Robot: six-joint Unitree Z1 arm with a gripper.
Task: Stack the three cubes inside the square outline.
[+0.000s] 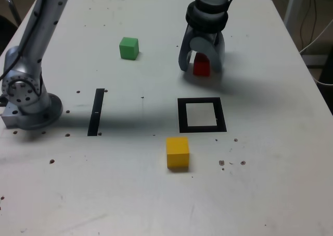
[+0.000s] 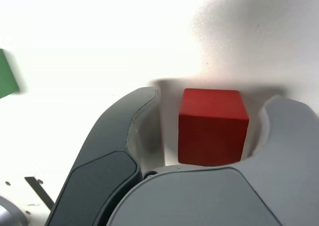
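You're straddling red cube (image 1: pixel 202 67), upper right of frame; gripper (image 1: pixel 201 64) jaws partly apart, not gripping. Off-centre closing risking cube twisting out.

Fingers (image 2: pixel 144 136) lowered, partly apart

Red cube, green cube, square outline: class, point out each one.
red cube (image 2: pixel 213 126): wrist view, front face.
green cube (image 1: pixel 128 48): exterior view, middle of the block.
square outline (image 1: pixel 182 116): exterior view, black frame on the view's left side.
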